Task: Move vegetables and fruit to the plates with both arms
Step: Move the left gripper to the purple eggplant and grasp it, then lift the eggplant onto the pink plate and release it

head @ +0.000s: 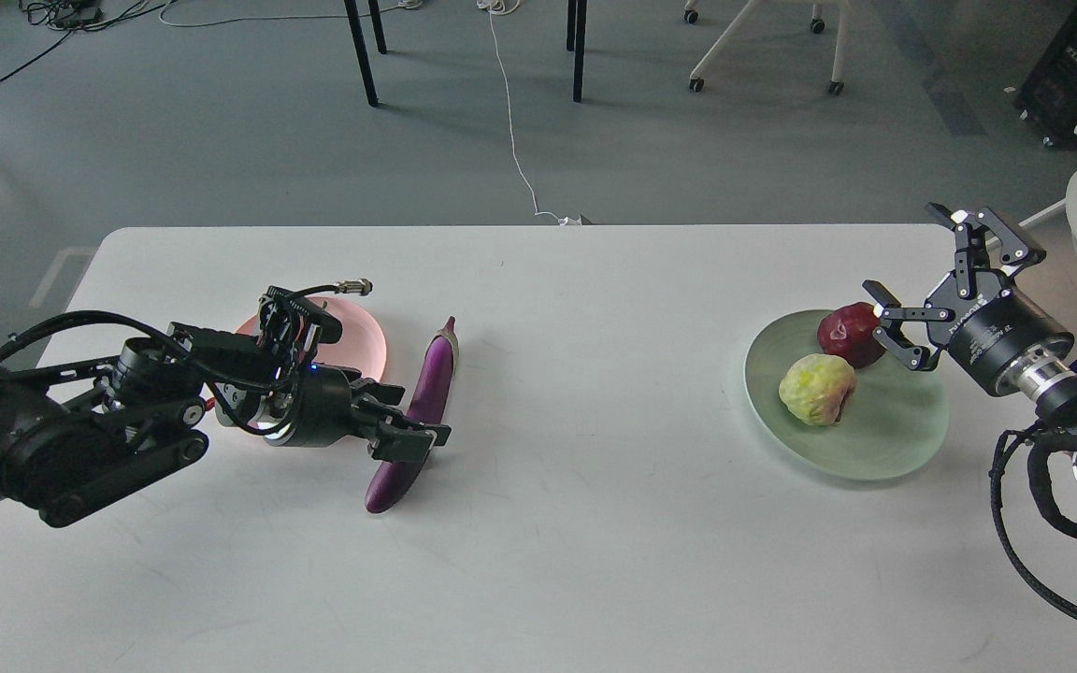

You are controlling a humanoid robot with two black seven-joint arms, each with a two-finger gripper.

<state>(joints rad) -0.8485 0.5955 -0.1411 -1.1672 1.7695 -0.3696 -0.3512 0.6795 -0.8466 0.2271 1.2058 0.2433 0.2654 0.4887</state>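
Note:
The purple eggplant [426, 388] lies on the white table, just right of the pink plate [356, 329]. My left gripper [403, 421] is low over the eggplant's lower half, jaws open, one finger overlapping it. My left arm hides most of the pink plate and the chili pepper; only a red sliver [209, 404] shows. The dark red fruit [845, 334] and the yellow-green fruit [817, 390] sit on the mint green plate [884, 444]. My right gripper [931, 285] is open and empty, just right of the dark red fruit.
The table's [595, 523] right edge runs close behind my right gripper. Chair and table legs [579, 51] stand on the floor beyond the far edge, with a white cable [515, 150] trailing to the table.

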